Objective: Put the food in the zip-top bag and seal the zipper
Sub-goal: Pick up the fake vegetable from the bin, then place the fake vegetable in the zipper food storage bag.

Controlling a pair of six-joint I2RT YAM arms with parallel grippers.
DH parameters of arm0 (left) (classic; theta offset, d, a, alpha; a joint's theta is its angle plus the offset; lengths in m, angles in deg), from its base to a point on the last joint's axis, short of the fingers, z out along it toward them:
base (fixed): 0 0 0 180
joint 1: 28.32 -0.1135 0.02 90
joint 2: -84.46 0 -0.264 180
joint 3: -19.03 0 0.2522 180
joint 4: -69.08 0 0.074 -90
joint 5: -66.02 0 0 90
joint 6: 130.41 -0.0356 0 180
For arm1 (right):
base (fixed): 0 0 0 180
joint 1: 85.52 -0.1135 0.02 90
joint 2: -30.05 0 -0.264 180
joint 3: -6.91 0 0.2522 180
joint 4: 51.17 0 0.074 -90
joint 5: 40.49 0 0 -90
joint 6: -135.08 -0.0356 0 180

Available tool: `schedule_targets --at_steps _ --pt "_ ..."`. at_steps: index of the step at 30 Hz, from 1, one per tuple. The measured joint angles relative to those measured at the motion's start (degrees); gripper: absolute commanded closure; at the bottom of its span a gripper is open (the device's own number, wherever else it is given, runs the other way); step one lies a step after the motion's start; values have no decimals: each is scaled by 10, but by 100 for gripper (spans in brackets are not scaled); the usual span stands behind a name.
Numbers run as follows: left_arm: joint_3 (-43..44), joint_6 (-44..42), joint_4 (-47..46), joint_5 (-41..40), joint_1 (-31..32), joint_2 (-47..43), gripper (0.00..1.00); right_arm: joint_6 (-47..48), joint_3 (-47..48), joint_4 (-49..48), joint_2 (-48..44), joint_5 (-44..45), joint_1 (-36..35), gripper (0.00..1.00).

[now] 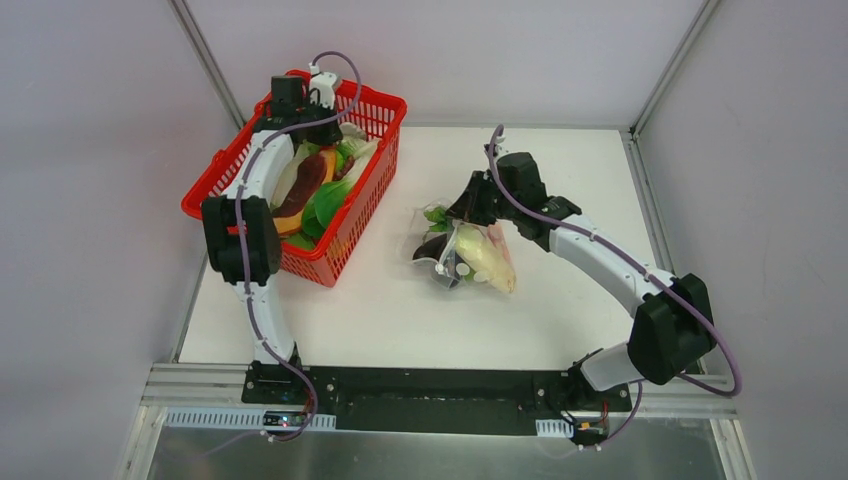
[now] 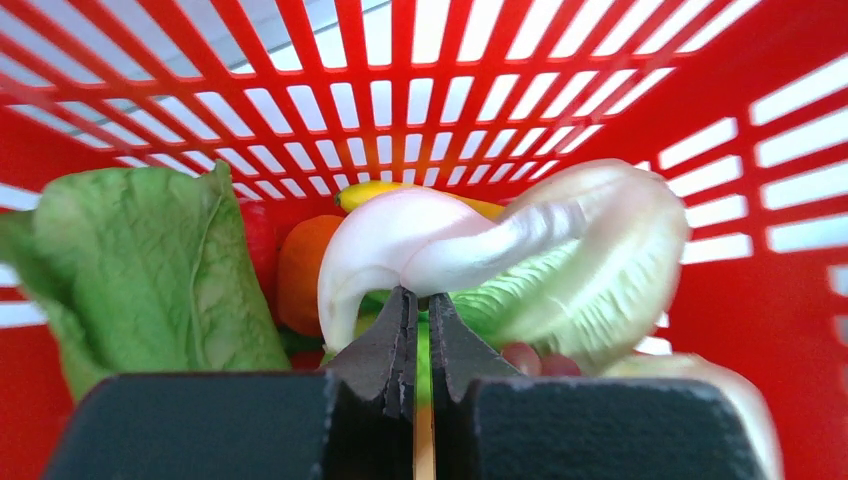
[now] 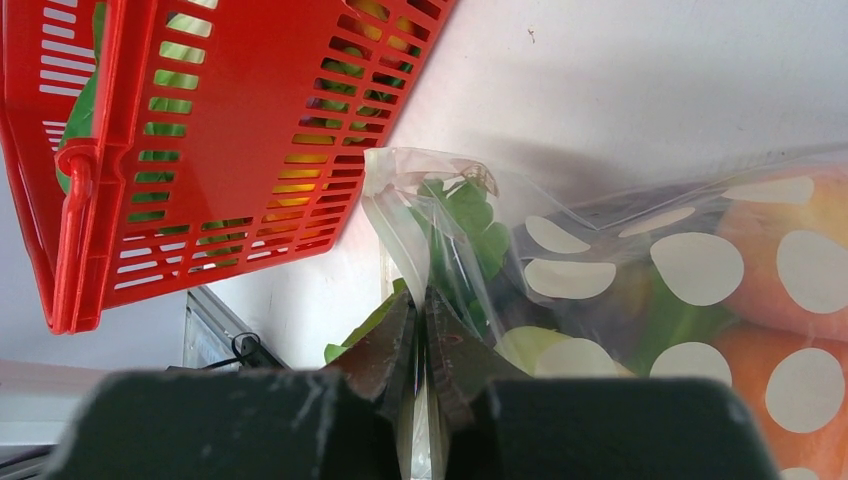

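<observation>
One red basket (image 1: 352, 228) of glossy, slotted plastic mesh stands at the left of the white table (image 1: 560, 170). It holds loose toy food: a crinkled, veined green lettuce leaf (image 2: 140, 270), a smooth orange fruit (image 2: 305, 270) and a yellow piece (image 2: 380, 190) behind them. The left gripper (image 2: 420, 298) reaches into the basket, its fingers pressed together on the lower edge of a pale curled leaf (image 2: 450, 240). To the right, apart from the basket, one clear, crinkly zip-top bag (image 1: 478, 258) printed with white dots lies on the table. Inside it are green leaves (image 3: 470, 215), a dark purple piece (image 1: 430, 247) and orange shapes (image 3: 770, 230). The right gripper (image 3: 422, 300) pinches the bag's thin film, fingers nearly touching.
</observation>
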Motion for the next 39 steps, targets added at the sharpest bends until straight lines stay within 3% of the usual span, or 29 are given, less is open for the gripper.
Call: schedule_targets --at_steps 11,19,24,30,39 --pt "-136 36 -46 -3 0 -225 100 0 -7 -9 -15 1 0 93" --pt "-207 75 -26 -2 13 -370 100 1 -19 -21 -51 3 0 93" --pt "-210 79 31 1 98 -415 100 0 -38 -31 -73 8 0 95" --pt "-288 133 23 20 191 -454 100 0 -69 -51 -101 12 0 97" --pt "-350 193 -19 14 289 -406 100 -2 -86 -58 -131 13 1 97"
